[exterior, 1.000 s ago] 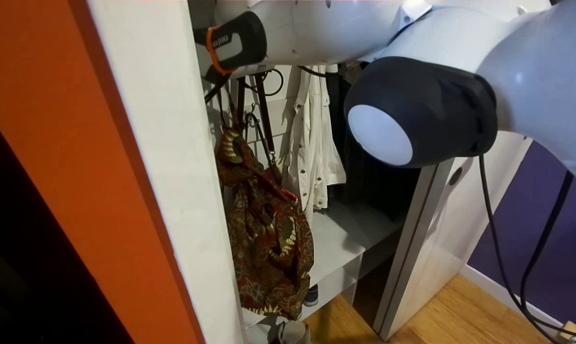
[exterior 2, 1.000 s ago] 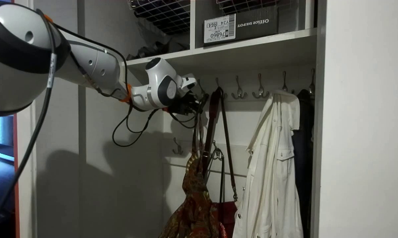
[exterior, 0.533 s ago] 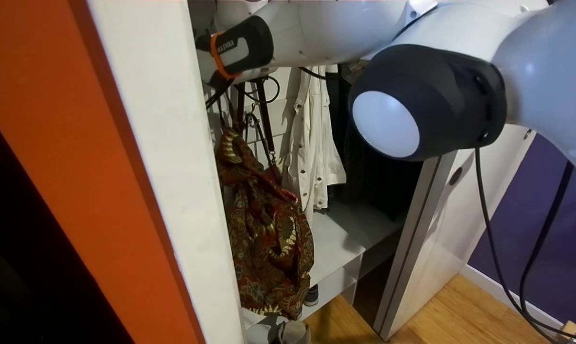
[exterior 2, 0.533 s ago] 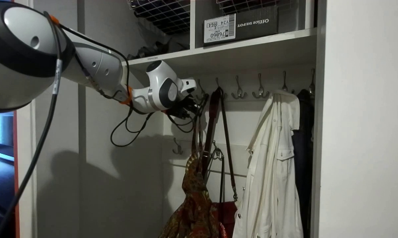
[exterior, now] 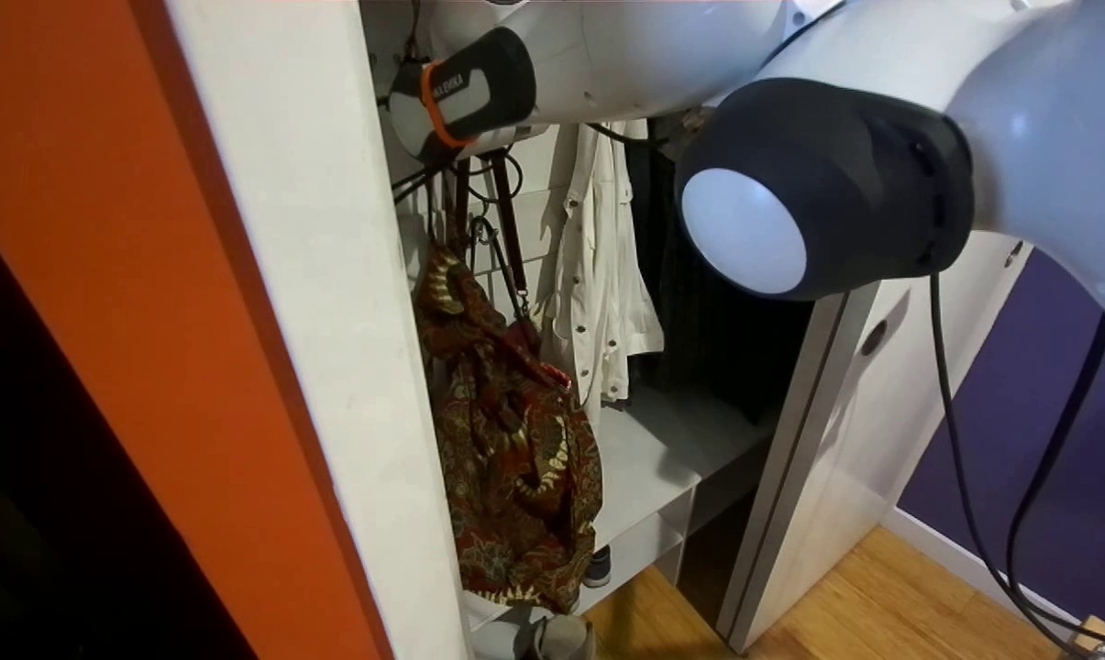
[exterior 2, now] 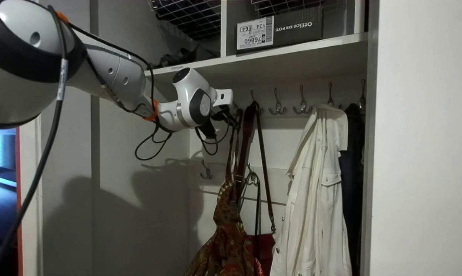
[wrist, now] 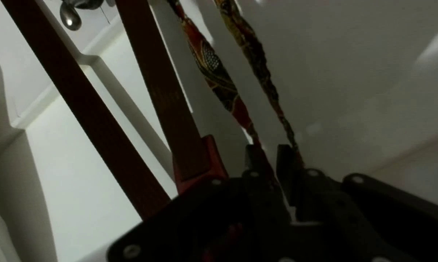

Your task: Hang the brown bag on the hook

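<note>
The slouchy brown cloth bag with a mottled tan-and-dark pattern point(exterior: 520, 467) hangs inside the closet in both exterior views, partly in front of a dark red bag point(exterior 2: 267, 247). Its thin, patterned cloth straps point(wrist: 209, 65) lead up to the black two-fingered tool point(wrist: 269, 154), whose fingertips stand narrowly apart. One strap seems to run through that gap, the other behind a finger; no pinch shows. The hook behind the tool is hidden, so whether the straps sit over it I cannot tell.

The step in hand is probably seating the straps and freeing the tool. To do it well, lower gently until the hook takes the weight, confirm that both straps are caught, then widen just enough to clear the cloth and back straight out without lifting. Avoid the wide red-brown strap point(wrist: 159, 76) alongside; it could snag.
</note>
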